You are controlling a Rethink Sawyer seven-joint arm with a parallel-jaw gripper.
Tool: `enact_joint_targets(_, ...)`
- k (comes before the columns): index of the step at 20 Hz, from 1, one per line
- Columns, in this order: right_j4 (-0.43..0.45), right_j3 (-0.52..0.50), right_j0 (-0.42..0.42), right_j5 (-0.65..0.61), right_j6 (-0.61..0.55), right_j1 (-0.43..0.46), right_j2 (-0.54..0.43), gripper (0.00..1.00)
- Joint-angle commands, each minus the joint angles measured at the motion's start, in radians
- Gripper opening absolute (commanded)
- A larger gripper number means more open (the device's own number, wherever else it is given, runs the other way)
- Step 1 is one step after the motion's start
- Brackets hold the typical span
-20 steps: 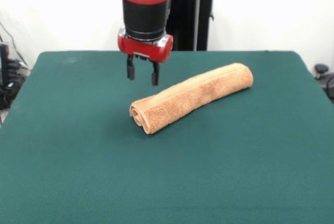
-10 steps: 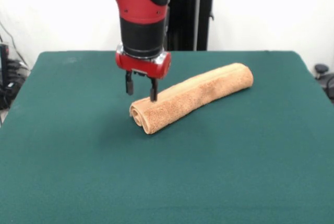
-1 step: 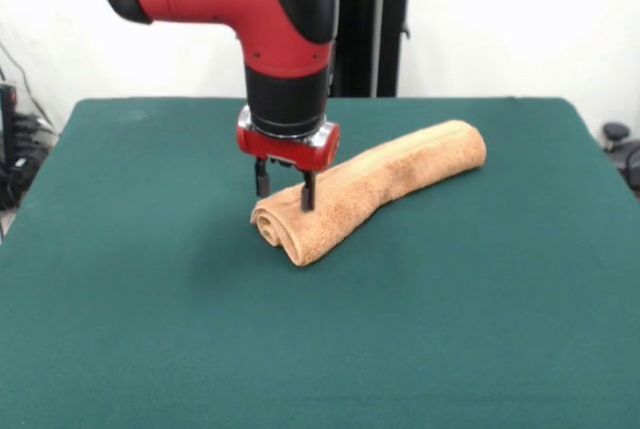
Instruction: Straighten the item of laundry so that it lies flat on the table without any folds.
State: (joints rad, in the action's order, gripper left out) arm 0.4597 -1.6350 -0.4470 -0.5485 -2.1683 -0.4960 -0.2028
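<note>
The item of laundry (image 3: 390,184) is an orange-tan terry towel rolled into a long tube, lying slantwise on the dark green table (image 3: 480,329) from near centre up to the right. Its spiral end (image 3: 280,229) faces front-left. My gripper (image 3: 285,194) hangs from the red and black arm right over that near end. The jaws are open, with one black finger (image 3: 308,194) pressing on the top of the roll and the other at its far-left edge. Nothing is clamped between them.
A black stand (image 3: 370,29) rises behind the table's far edge. Green cloth stretches wide on all sides of the roll. Cables and dark gear (image 3: 15,149) sit off the table's left edge.
The gripper has come down and forward from above the table behind the roll onto its near end. That end has shifted slightly and looks pushed down.
</note>
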Motion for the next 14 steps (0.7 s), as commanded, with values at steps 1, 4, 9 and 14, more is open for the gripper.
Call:
enact_joint_targets(1, 0.015, 0.006, 0.059, 0.032, -0.006, 0.075, -0.052, 1.00)
enact_joint_targets(4, 0.014, 0.006, 0.063, 0.041, -0.013, 0.081, -0.050, 1.00)
enact_joint_targets(9, 0.012, 0.031, 0.077, 0.059, -0.030, 0.107, -0.043, 1.00)
enact_joint_targets(14, 0.013, 0.044, 0.102, 0.083, -0.056, 0.122, -0.023, 1.00)
